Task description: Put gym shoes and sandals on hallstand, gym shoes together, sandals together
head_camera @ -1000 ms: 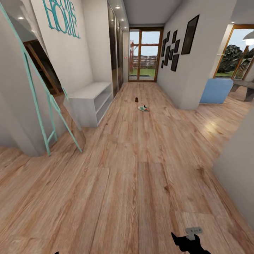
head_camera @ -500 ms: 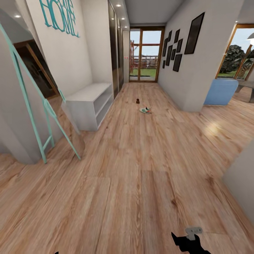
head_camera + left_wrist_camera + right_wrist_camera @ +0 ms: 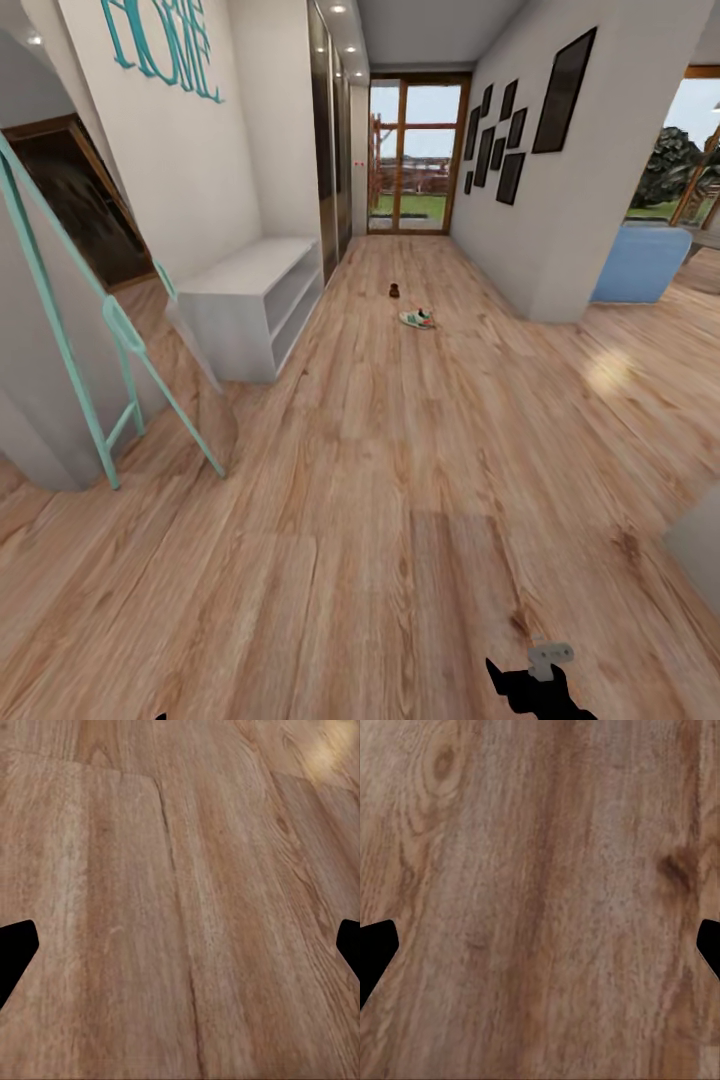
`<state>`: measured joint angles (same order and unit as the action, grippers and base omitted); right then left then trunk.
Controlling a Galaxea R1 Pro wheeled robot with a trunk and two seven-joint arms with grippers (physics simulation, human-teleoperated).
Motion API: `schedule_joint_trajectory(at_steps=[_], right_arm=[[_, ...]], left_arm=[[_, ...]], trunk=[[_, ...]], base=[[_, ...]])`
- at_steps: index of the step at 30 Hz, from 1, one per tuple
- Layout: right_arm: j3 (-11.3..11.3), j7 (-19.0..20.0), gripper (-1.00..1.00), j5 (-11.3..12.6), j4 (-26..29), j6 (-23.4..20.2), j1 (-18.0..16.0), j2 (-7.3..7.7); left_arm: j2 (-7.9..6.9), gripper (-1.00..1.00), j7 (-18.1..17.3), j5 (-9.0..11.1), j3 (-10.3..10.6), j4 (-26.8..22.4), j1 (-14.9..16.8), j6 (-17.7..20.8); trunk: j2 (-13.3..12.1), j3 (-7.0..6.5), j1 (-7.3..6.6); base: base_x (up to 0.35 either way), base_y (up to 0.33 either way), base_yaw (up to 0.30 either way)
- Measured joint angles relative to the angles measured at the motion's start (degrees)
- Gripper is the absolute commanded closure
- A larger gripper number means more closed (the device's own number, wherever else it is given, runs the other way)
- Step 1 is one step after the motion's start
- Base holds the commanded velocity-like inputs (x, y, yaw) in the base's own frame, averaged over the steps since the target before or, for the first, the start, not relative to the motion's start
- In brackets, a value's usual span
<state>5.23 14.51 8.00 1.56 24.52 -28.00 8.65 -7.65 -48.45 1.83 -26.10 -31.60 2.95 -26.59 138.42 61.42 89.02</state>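
From the head view, a gym shoe (image 3: 416, 319) and a brown sandal (image 3: 394, 290) lie far down the corridor floor (image 3: 400, 480). Each wrist view shows bare planks between spread tips: left tool (image 3: 180, 945) and right tool (image 3: 540, 945) both apart.

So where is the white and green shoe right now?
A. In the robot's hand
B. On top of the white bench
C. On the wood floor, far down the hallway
C: the gym shoe lies on the corridor floor far ahead, with a small brown thing just beyond it.
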Motion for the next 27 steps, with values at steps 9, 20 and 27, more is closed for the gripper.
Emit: schedule_joint_trajectory(at_steps=[9,20,27], right_arm=[[0.0,0.0,-1.0,0.0,0.0,0.0,0.0,0.0],[0.0,0.0,-1.0,0.0,0.0,0.0,0.0,0.01],[0.0,0.0,-1.0,0.0,0.0,0.0,0.0,0.01]], left_arm=[[0.02,-1.0,0.0,0.0,0.0,0.0,0.0,0.0],[0.03,-1.0,0.0,0.0,0.0,0.0,0.0,0.0],[0.03,-1.0,0.0,0.0,0.0,0.0,0.0,0.0]], trunk=[[0.0,0.0,0.0],[0.0,0.0,0.0],[0.0,0.0,0.0]], base=[[0.338,0.072,0.0],[0.337,0.071,0.0],[0.337,0.045,0.0]])
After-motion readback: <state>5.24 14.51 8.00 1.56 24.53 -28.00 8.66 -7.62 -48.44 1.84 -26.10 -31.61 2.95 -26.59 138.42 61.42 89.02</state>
